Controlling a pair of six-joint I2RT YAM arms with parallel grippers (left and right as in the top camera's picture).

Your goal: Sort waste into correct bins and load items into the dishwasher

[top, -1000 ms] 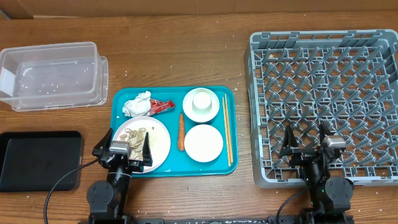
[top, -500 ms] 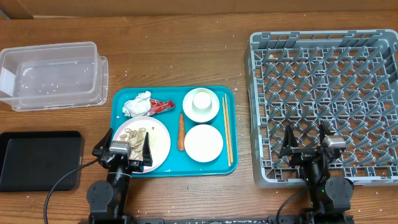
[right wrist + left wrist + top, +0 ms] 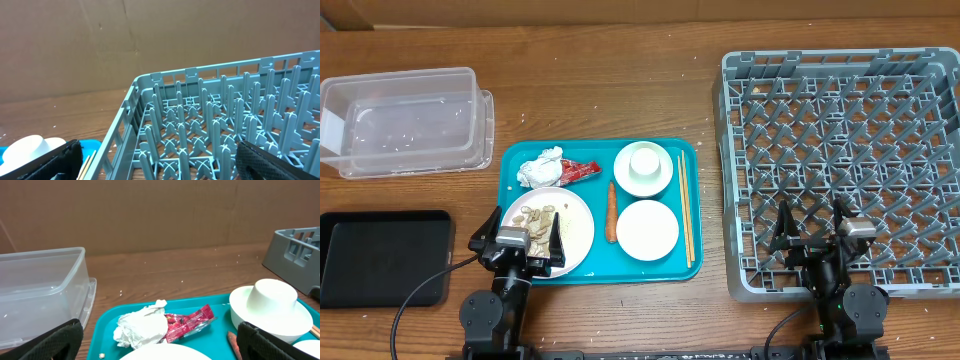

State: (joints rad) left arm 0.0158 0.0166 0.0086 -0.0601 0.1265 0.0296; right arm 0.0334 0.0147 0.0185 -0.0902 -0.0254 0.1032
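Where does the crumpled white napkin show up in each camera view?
Overhead: crumpled napkin in the upper-left corner of the blue tray, beside the red wrapper.
Left wrist: lower centre, on the tray.
Right wrist: not in it.
Shared landmark: grey dish rack.

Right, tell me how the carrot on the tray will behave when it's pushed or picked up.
The carrot looks stiff, so it should lift in one piece. Being round and tapered, it will probably roll in a curve on the smooth tray if nudged sideways. Its thin end may be hard to grip firmly.
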